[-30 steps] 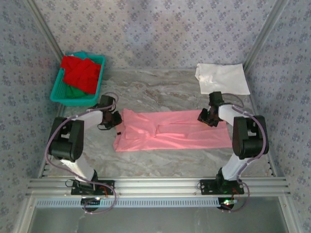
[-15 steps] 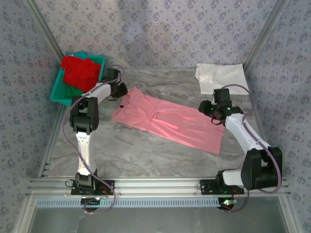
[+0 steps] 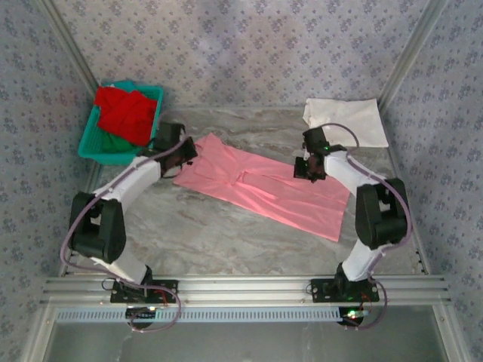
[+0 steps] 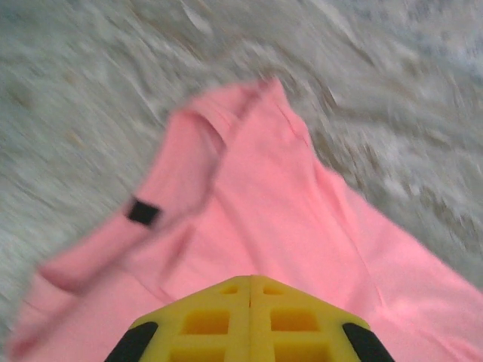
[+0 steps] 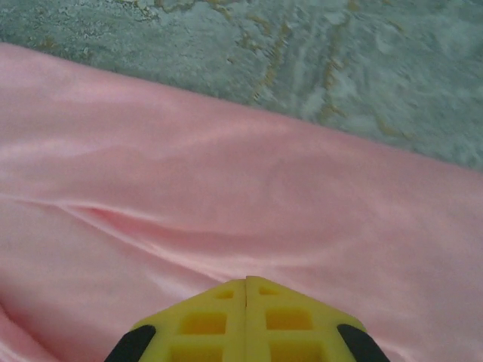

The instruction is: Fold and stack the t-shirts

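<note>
Lying slantwise on the table [image 3: 226, 241], straight a second ago, the pink t-shirt [image 3: 256, 188] has the left gripper [image 3: 186, 152] and right gripper [image 3: 309, 170] at its edges, jaws pressed together; its dark tag [image 4: 143, 212] is blurred.

Robot lab booth, marble-look table [image 3: 226, 241], flower-patterned walls [image 3: 264, 53], aluminium rail [image 3: 241, 286] at the near edge, left arm [image 3: 132, 177] and right arm [image 3: 381, 215] bolted on

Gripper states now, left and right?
Left gripper: closed, over the pink t-shirt; grip on cloth cannot be told.
Right gripper: closed over it; grip likewise unclear.
</note>
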